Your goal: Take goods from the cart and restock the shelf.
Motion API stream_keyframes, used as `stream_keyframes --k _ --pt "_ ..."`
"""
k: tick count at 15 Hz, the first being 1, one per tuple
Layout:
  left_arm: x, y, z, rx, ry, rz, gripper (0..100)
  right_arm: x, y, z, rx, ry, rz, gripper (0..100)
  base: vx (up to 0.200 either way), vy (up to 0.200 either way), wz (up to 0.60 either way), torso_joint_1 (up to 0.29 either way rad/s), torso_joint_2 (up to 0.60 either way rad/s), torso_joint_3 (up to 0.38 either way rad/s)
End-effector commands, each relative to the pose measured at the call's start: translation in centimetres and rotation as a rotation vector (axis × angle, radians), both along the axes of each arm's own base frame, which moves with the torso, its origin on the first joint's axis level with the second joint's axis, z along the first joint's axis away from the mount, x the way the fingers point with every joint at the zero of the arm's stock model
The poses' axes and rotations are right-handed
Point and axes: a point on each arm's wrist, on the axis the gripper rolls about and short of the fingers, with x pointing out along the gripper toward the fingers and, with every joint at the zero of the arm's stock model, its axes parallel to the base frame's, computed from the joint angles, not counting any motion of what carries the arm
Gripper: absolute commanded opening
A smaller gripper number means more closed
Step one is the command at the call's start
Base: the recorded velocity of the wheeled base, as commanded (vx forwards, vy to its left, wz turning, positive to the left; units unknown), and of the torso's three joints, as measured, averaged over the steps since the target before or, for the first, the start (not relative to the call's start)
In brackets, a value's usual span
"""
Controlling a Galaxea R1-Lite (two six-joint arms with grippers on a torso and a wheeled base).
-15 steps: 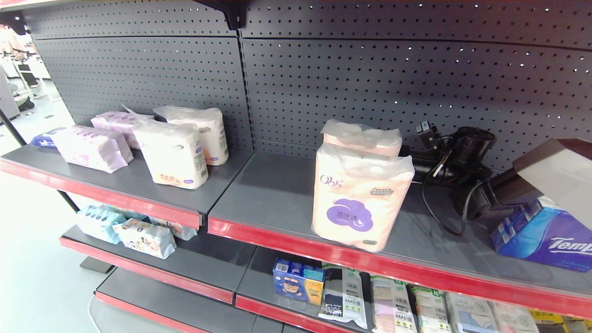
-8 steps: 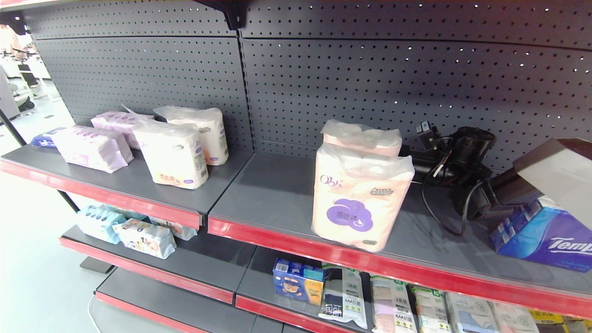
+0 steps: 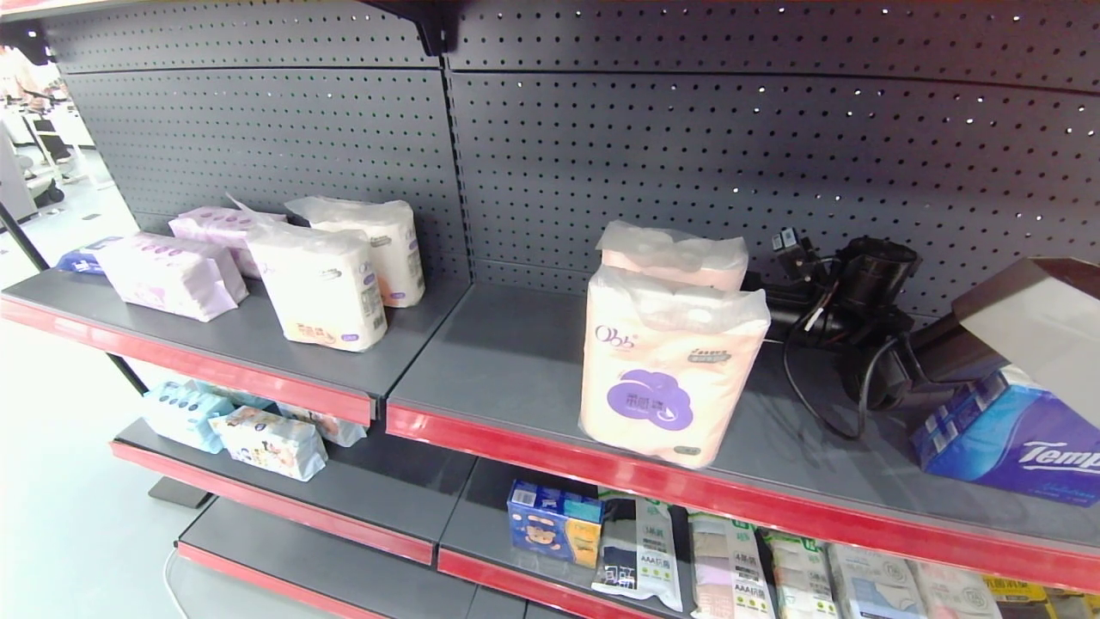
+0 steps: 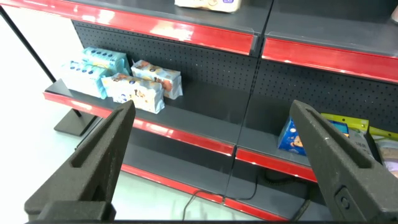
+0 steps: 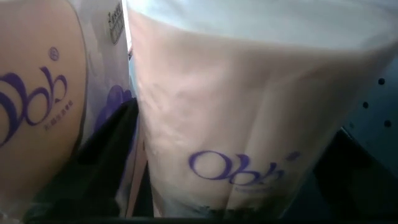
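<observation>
Left gripper: you are seeing it spread wide and holding nothing, hanging in front of the lower shelves.
Right gripper: it is sitting right of centre, against the rear pack; you cannot tell whether it is pinching or loose.
Peach packs: two are standing upright mid-frame on the shelf. The front pack is standing at the red edge, the rear pack just behind it.
Cream packs: two are standing left of centre, the near cream pack ahead of the far cream pack.
Pink packs: two are lying at the left, the near pink pack beside the far pink pack.
Blue box: one is lying at the right edge.
</observation>
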Motion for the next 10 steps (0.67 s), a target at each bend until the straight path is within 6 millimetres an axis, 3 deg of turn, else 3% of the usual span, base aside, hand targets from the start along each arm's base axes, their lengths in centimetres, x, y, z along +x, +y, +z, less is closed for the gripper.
stream_keyframes --k 1,10 --pt "0.0 0.0 0.0 0.0 0.0 0.0 100 0.0 0.0 0.0 0.0 -0.003 0.002 100 0.0 0.0 0.0 0.0 0.0 0.0" --pt "0.0 0.0 0.0 0.0 0.0 0.0 100 -0.3 -0.3 1.5 0.012 -0.012 -0.007 100 0.0 0.0 0.0 0.0 0.0 0.0"
